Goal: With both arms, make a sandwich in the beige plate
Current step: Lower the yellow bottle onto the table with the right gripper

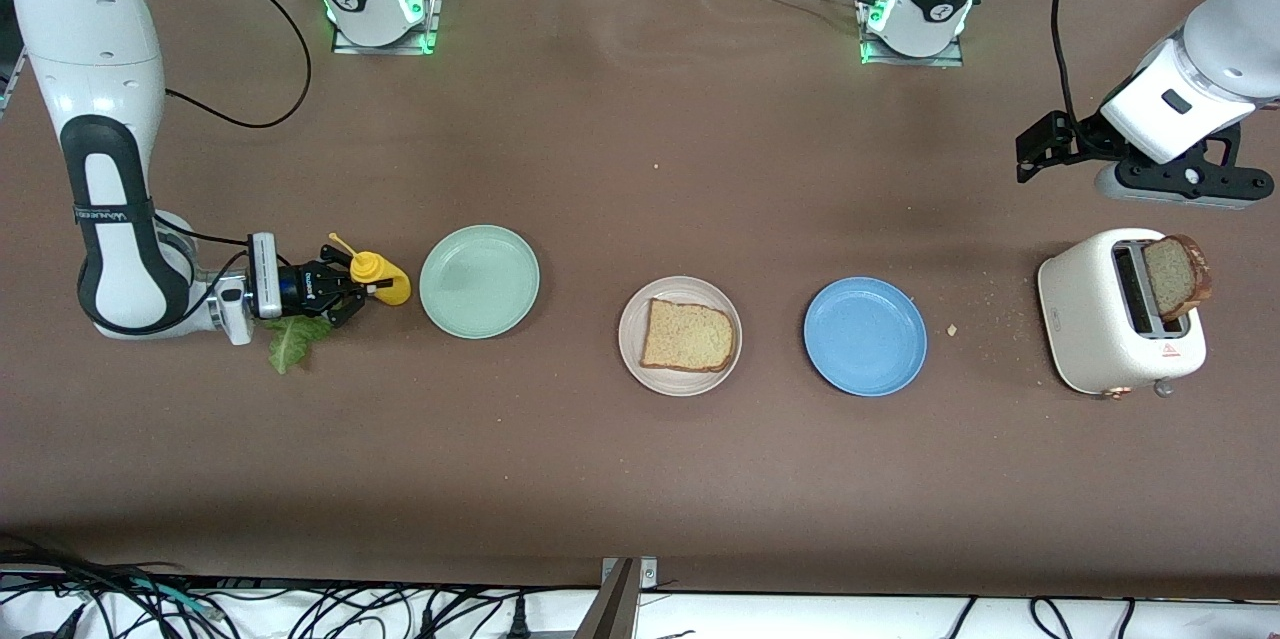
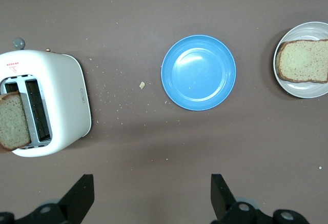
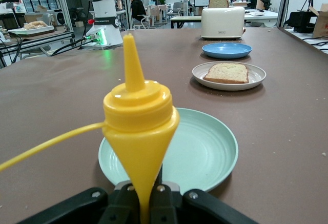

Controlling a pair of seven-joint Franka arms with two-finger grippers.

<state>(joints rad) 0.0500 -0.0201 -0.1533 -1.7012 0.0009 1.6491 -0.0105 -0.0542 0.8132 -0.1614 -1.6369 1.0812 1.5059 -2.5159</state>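
The beige plate (image 1: 630, 339) sits mid-table with one tan bread slice (image 1: 686, 336) lying flat on it; both also show in the left wrist view, plate (image 2: 302, 92) and slice (image 2: 303, 61). A second slice (image 1: 1172, 276) stands in the white toaster (image 1: 1090, 319). A green lettuce leaf (image 1: 290, 344) lies on the table under my right gripper (image 1: 358, 297), which is shut on a yellow squeeze bottle (image 1: 385, 277) beside the mint plate. In the right wrist view the bottle (image 3: 139, 131) rises from the gripper (image 3: 148, 198). My left gripper (image 1: 1185, 184) hangs open and empty over bare table by the toaster; its fingers (image 2: 82, 196) stand wide apart.
A pale mint-green plate (image 1: 480, 281) lies toward the right arm's end of the table. A blue plate (image 1: 865, 336) lies between the beige plate and the toaster. Crumbs are scattered around the toaster. Cables run along the table edge nearest the front camera.
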